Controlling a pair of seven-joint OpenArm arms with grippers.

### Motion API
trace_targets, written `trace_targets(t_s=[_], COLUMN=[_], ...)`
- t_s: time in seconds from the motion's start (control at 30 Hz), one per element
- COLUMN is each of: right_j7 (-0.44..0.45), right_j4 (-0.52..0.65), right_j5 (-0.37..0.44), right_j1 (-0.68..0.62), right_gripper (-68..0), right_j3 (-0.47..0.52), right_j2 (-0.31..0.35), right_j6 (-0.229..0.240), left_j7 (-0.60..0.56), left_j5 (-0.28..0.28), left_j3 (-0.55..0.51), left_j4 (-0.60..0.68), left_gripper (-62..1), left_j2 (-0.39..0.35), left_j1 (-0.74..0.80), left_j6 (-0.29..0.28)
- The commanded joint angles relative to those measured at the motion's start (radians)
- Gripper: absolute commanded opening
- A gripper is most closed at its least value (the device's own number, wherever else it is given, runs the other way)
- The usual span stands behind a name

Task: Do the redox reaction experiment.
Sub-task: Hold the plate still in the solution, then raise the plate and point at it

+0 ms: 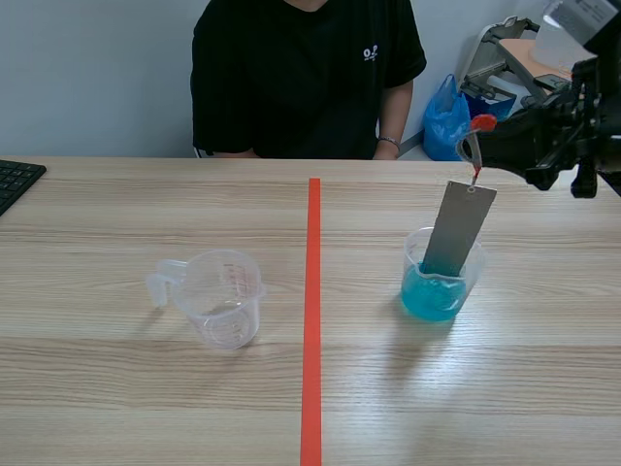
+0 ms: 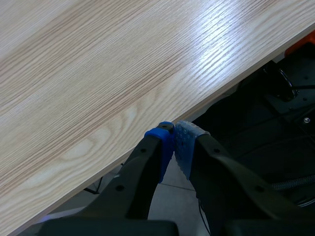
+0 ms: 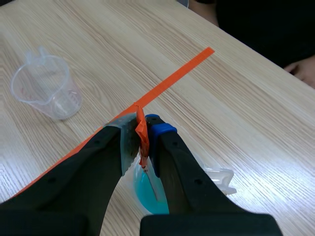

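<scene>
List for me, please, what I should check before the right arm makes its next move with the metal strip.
1. Grip: the right gripper is shut on the red string that carries the strip. Ok.
2. The metal strip hangs tilted, with its lower end inside the cup of blue liquid. Ok.
3. That cup stands upright, with no spill seen around it. Ok.
4. How deep the strip sits in the liquid: cannot tell.
5. The empty cup stands upright across the tape line, apart from the strip. Ok.
6. The left gripper is shut on nothing at the table edge, away from both cups. Ok.
</scene>
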Motion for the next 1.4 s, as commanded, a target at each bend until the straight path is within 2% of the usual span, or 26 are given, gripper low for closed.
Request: trace_targets(t_s=[0.0,0.37,0.67,0.8,1.23,1.37], right_j7=[0.005,-0.057,-0.103,-0.117,-0.136,-0.136], right_j4=[0.025,0.116,0.16,0.183,0.199,0.199], right_j5=[0.038,0.212,0.32,0.36,0.384,0.384], right_j1=[0.018,0.018,0.018,0.018,0.018,0.018], right_gripper=[-66.0,-66.0,-66.0,-66.0,-66.0,-66.0], right_j3=[0.034,0.092,0.15,0.166,0.184,0.184], right_j2=[0.031,0.103,0.14,0.155,0.16,0.16], right_j6=[0.0,-0.011,-0.016,-0.039,-0.042,-0.042], left_j7=[-0.015,-0.023,-0.026,-0.026,-0.026,-0.024], left_j5=[-0.007,-0.007,-0.007,-0.007,-0.007,-0.026], left_j3=[-0.008,-0.008,-0.008,-0.008,-0.008,-0.007], left_j4=[0.022,0.022,0.022,0.022,0.022,0.02], left_gripper=[-56.8,-56.8,-56.8,-56.8,-56.8,-56.8], left_j2=[0.0,0.0,-0.001,-0.001,-0.004,-0.046], left_j1=[0.006,0.006,0.006,0.006,0.005,0.002], left_j6=[0.001,0.001,0.001,0.001,0.0,-0.009])
